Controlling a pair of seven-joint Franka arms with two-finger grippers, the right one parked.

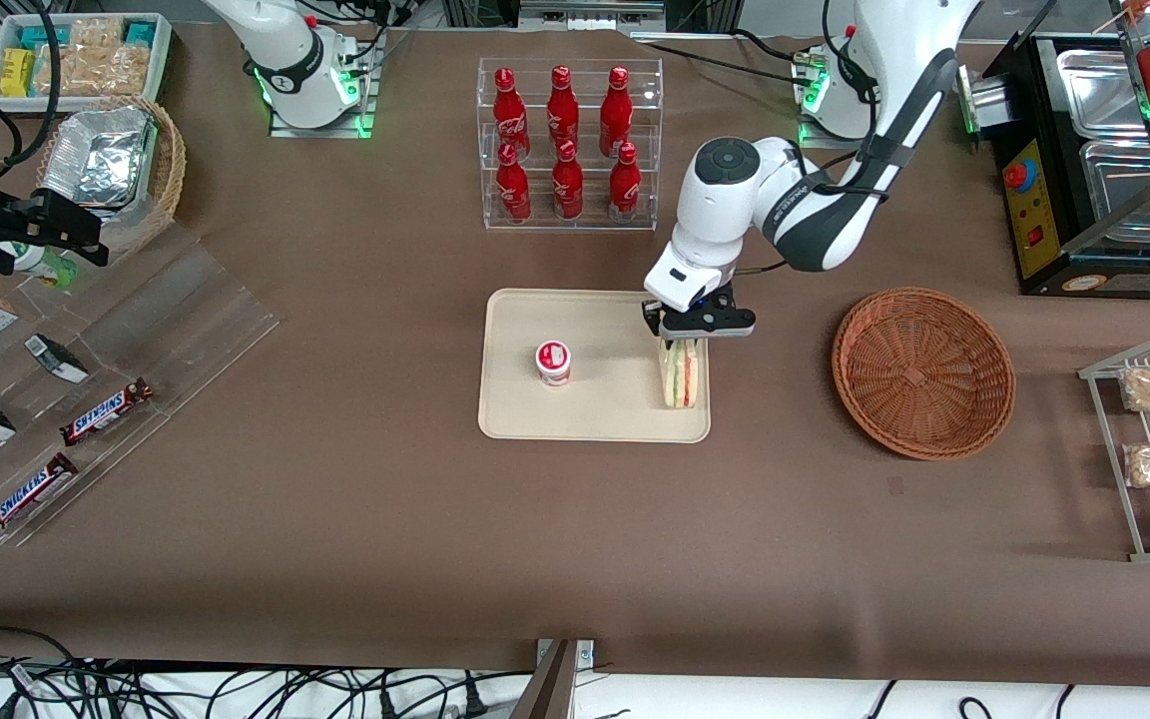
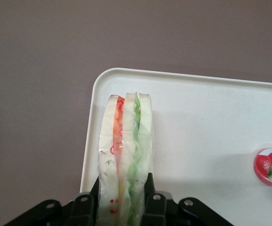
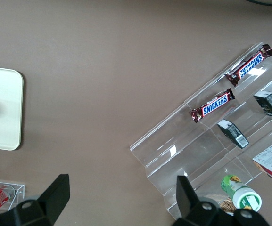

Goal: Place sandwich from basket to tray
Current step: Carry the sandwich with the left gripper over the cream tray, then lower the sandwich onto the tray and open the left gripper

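Sandwich (image 1: 681,375): held on edge just above the tray, at the tray's end toward the working arm, its layered cut face turned up; in the wrist view (image 2: 125,155) red, yellow and green filling showed between pale bread under clear wrap.
Gripper (image 1: 679,343): was directly above the sandwich, over the tray's edge, its two black fingers (image 2: 86,205) pressed against the sandwich's two bread faces, clamping it (image 2: 124,207).
Tray (image 1: 595,411): cream-beige with rounded corners, lay flat on the brown table near the middle, nearer the front camera than the bottle rack.
Yogurt cup (image 1: 553,361): a small white cup with a red strawberry label stood on the tray, well apart from the sandwich, toward the parked arm's end.
Basket (image 1: 923,371): round, reddish-brown wicker, sat on the table beside the tray, toward the working arm's end, with nothing in it.
Bottle rack (image 1: 569,145): clear acrylic, held six red bottles in two rows.
Snickers bars (image 1: 106,411): two lay on a clear stepped display toward the parked arm's end.
Table (image 1: 385,519): covered in brown cloth.
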